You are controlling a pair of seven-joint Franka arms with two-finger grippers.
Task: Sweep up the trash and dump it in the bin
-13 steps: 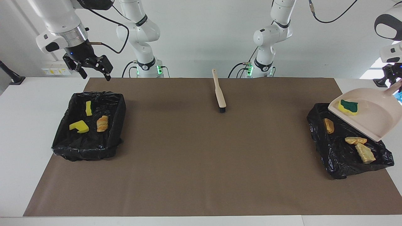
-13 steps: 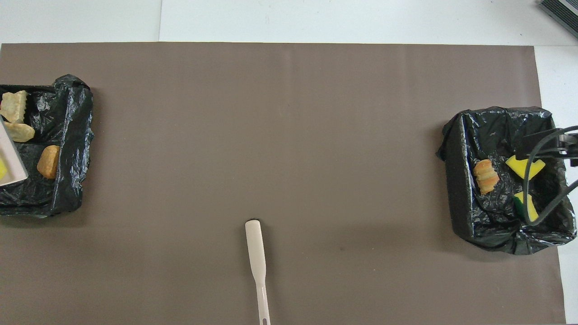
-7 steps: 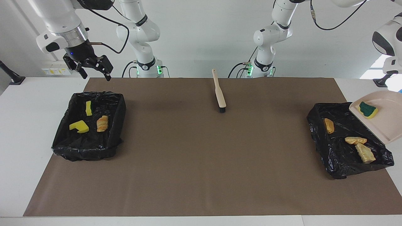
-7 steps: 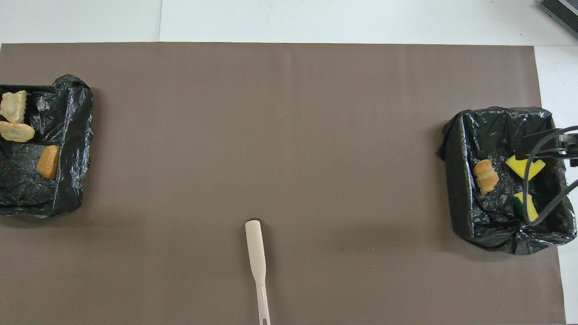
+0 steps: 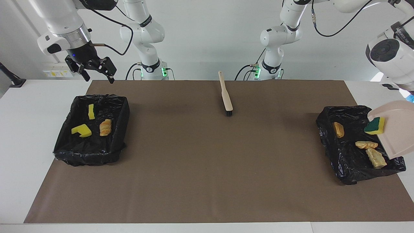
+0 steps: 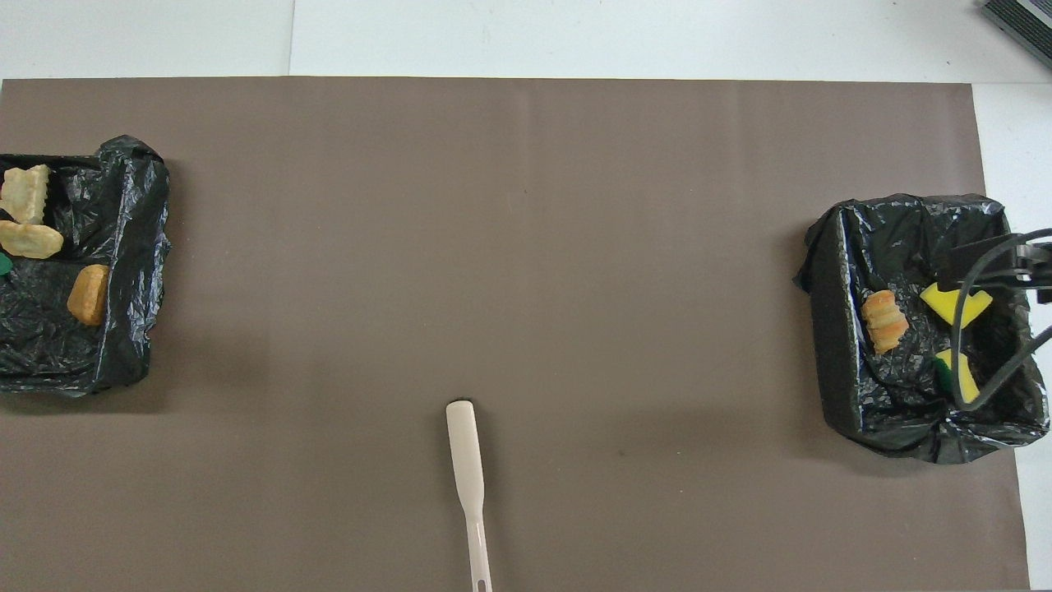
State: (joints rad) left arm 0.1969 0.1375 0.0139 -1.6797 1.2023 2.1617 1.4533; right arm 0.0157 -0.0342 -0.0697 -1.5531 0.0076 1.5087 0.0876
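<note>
I hold the dustpan (image 5: 396, 129) steeply tipped over the bin at the left arm's end of the table (image 5: 352, 139), so that the yellow sponge with the dark green top (image 5: 375, 126) slides off its lip into the liner. My left gripper is out of frame; its fingers are clenched, and I judge they hold the dustpan handle. That bin already contains an orange scrap (image 5: 338, 129) and two tan scraps (image 5: 372, 152). My right gripper (image 5: 93, 69) waits over the table edge with fingers released and nothing held. The bin below it (image 5: 119, 110) contains two yellow scraps (image 5: 82, 130) and an orange ridged scrap (image 5: 105, 127). The brush (image 5: 225, 94) lies unused mid-table, near the robots.
</note>
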